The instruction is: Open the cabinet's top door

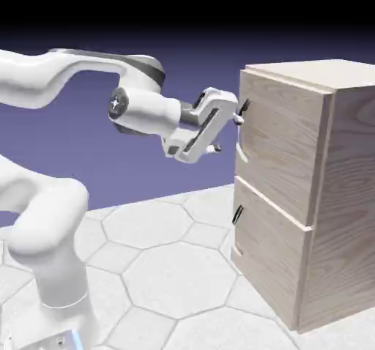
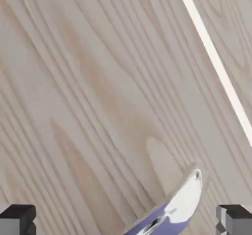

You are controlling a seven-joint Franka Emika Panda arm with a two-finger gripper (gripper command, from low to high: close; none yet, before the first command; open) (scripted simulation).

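The light-wood cabinet (image 1: 344,195) stands at the exterior view's right. Its top door (image 1: 282,143) looks flush with the front, with a small dark handle (image 1: 244,108) near the upper left edge. My gripper (image 1: 228,134) is open and held sideways just in front of that door. Its upper fingertip (image 1: 238,118) sits right by the handle; I cannot tell whether they touch. In the hand view the door's wood grain (image 2: 98,106) fills the picture. The shiny handle (image 2: 182,204) shows low between the open gripper's (image 2: 126,221) tips, nearer the right fingertip (image 2: 235,219). Nothing is held.
Below the top door is the shorter lower panel (image 1: 271,253) with its own dark handle (image 1: 237,214). The floor of pale hexagon tiles (image 1: 168,268) spreads in front of the cabinet. A pale seam (image 2: 216,64) crosses the hand view's upper right.
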